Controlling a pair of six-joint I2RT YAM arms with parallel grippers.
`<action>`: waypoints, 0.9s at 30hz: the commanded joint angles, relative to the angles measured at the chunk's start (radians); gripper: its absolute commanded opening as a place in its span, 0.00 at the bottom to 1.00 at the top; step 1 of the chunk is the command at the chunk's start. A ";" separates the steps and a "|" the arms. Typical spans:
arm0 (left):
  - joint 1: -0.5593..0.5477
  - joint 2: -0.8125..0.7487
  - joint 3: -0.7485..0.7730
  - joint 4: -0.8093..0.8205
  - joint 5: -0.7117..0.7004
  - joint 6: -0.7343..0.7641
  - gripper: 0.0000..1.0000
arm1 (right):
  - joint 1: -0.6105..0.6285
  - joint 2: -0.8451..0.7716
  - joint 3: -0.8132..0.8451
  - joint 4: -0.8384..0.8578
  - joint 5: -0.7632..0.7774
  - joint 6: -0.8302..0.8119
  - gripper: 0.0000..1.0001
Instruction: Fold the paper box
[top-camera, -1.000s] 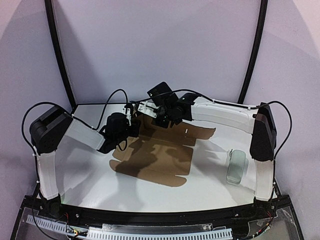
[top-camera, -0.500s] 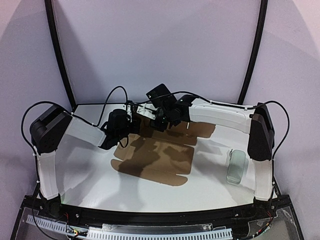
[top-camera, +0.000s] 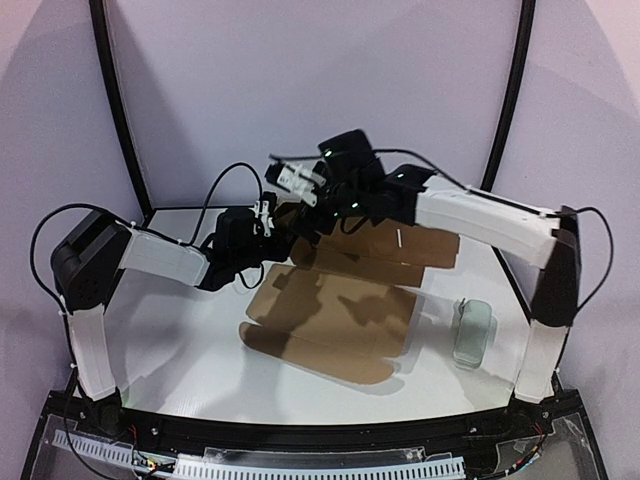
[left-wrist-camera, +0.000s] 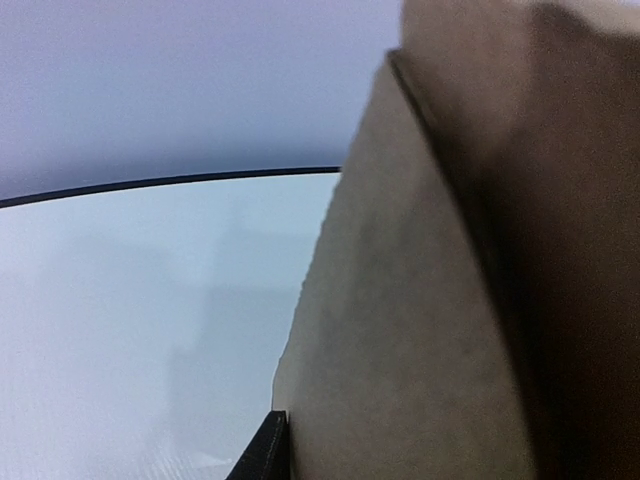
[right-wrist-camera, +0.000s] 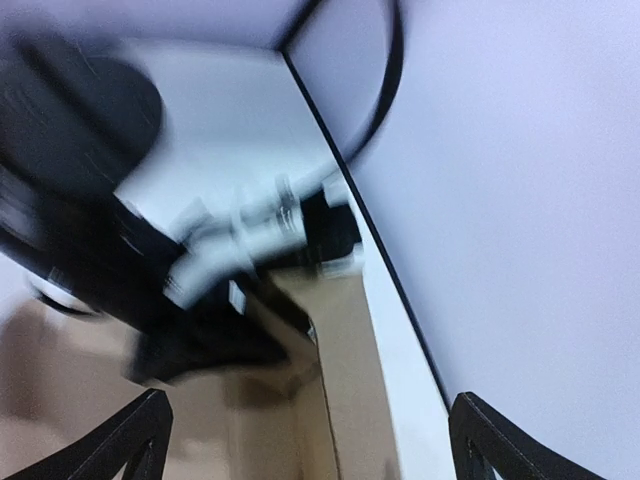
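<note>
The paper box (top-camera: 340, 320) is a partly folded brown die-cut sheet lying mid-table, its back part and back-left flap raised. My left gripper (top-camera: 265, 218) is at that flap. In the left wrist view the cardboard (left-wrist-camera: 420, 330) fills the right side and presses against one black finger (left-wrist-camera: 266, 450); the other finger is hidden behind it. My right gripper (top-camera: 293, 180) hangs open in the air above the sheet's back edge. Nothing sits between its fingertips (right-wrist-camera: 150, 430), and below them are the raised flap (right-wrist-camera: 340, 370) and the blurred left gripper (right-wrist-camera: 240, 240).
A small pale grey-green case (top-camera: 473, 330) lies at the right, beside the sheet's right edge. The black frame rail (left-wrist-camera: 170, 183) runs along the table's back edge, close behind both grippers.
My right gripper has let go of the cardboard, opened wide and risen up and back. The left arm has reached further right, and the sheet has shifted right and turned with it.
</note>
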 joint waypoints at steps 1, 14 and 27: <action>-0.006 -0.052 0.034 -0.061 0.020 0.004 0.01 | -0.013 -0.097 -0.028 -0.043 -0.365 0.148 0.98; -0.006 -0.040 0.046 -0.118 -0.002 0.084 0.01 | -0.149 -0.026 0.090 -0.024 -0.225 0.493 0.98; -0.007 -0.035 0.069 -0.163 0.007 0.068 0.01 | -0.180 0.182 0.182 -0.089 -0.207 0.479 0.98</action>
